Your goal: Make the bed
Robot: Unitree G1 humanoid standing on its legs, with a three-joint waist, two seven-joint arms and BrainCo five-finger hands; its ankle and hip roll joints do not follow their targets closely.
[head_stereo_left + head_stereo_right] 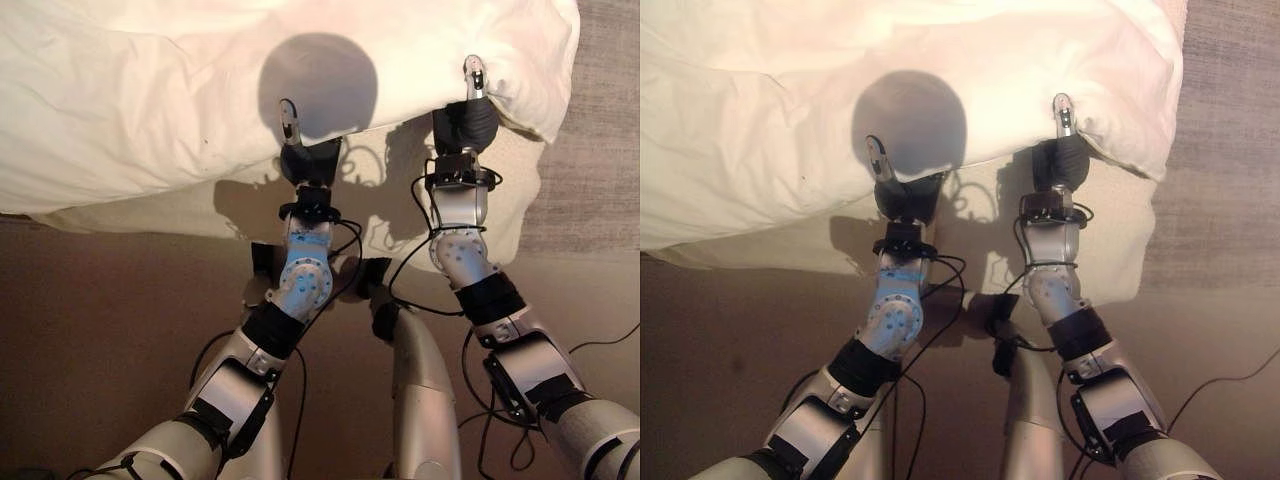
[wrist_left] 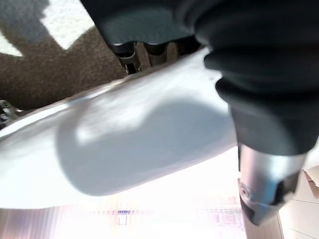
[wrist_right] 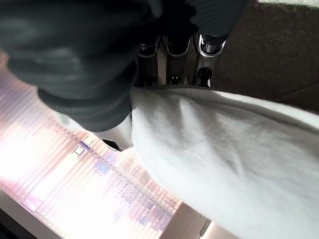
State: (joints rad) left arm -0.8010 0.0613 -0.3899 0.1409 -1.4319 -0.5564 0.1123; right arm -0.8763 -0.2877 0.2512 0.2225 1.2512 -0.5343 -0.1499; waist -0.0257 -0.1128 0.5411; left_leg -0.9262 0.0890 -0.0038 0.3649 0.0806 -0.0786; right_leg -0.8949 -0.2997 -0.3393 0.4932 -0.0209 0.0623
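Note:
A white duvet (image 1: 150,110) spreads across the upper part of both eye views, and its near edge hangs over a cream sheet (image 1: 400,215) on the bed. My left hand (image 1: 308,160) is open at that edge near the middle, thumb (image 1: 290,120) on top and fingers (image 2: 130,56) tucked beneath the cloth (image 2: 139,134). My right hand (image 1: 466,125) pinches the same edge close to the duvet's right corner (image 1: 545,120). Its thumb (image 1: 475,75) lies over the fabric and its fingers (image 3: 172,59) are under the duvet (image 3: 214,144).
Brown carpet (image 1: 100,330) lies in front of the bed. A grey textured surface (image 1: 600,130) runs along the bed's right side, past the duvet corner.

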